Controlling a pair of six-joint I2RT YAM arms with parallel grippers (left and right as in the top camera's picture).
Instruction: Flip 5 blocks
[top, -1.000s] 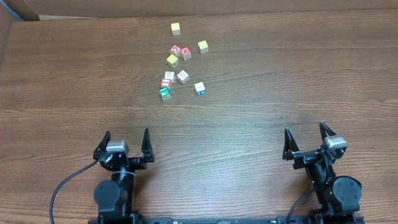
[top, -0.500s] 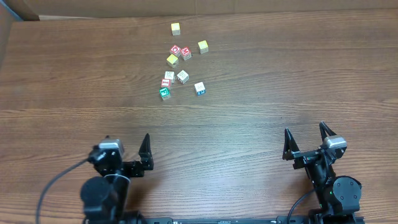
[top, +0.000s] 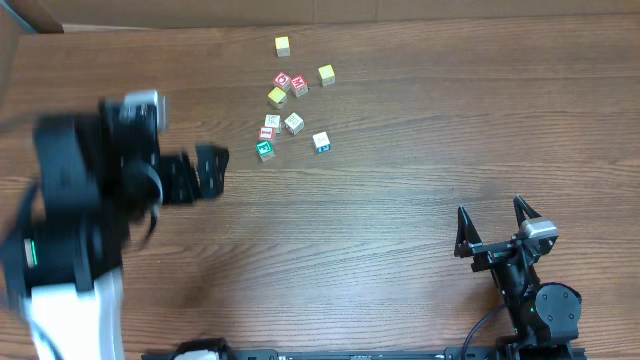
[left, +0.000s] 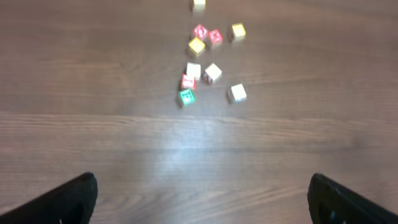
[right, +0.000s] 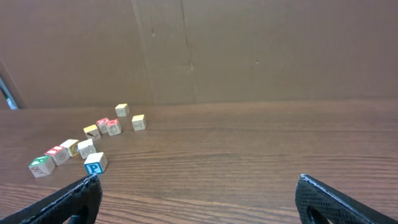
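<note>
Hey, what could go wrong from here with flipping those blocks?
The whitish blocks sit tightly clustered, so the open left gripper could knock neighbours while closing on one. Just beyond them lie yellow cubes and red cubes, so a wrong pick is easy.
</note>
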